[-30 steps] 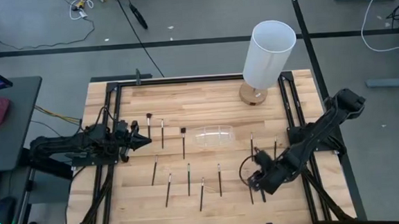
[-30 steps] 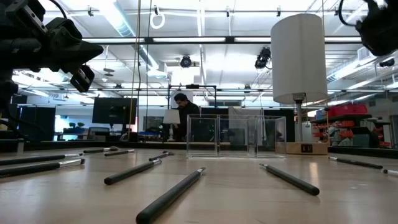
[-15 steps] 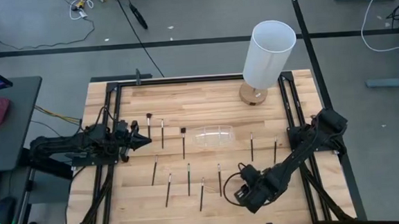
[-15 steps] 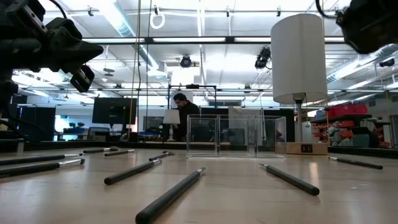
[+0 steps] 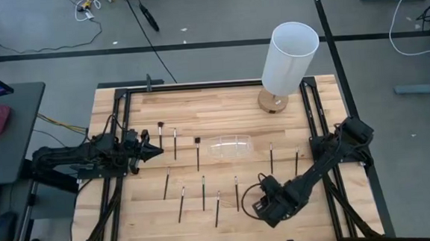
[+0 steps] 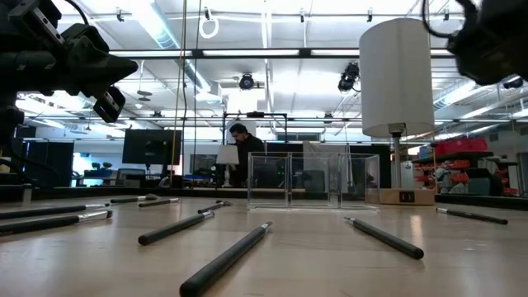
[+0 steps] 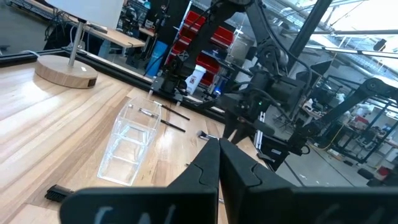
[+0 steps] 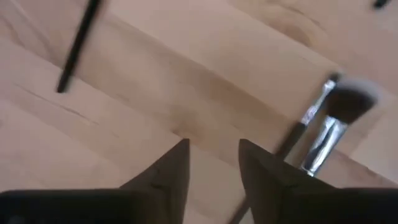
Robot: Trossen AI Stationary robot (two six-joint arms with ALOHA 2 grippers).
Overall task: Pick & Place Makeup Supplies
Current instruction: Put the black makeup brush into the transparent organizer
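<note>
Several thin dark makeup brushes (image 5: 197,153) lie flat on the wooden table, also seen in the low view (image 6: 227,260). My right gripper (image 5: 269,207) hovers low over the near-right part of the table and is open (image 8: 211,165). A brush with a silver ferrule and dark bristles (image 8: 329,124) lies just beyond one finger. A thin dark handle (image 8: 287,144) runs behind that finger toward the gap. Another brush (image 8: 78,46) lies farther off. My left gripper (image 5: 153,150) waits shut (image 7: 217,152) over the table's left side.
A small clear plastic holder (image 5: 230,147) stands upright mid-table, also seen in the left wrist view (image 7: 134,140). A tall white cylinder lamp (image 5: 289,56) stands on a round wooden base at the far right. Black frame rails run along both table sides.
My right gripper has moved toward the table's near edge and left, only a short way, over the near-right brushes. Most of that move came first, then it nearly settled. My left arm has kept still.
</note>
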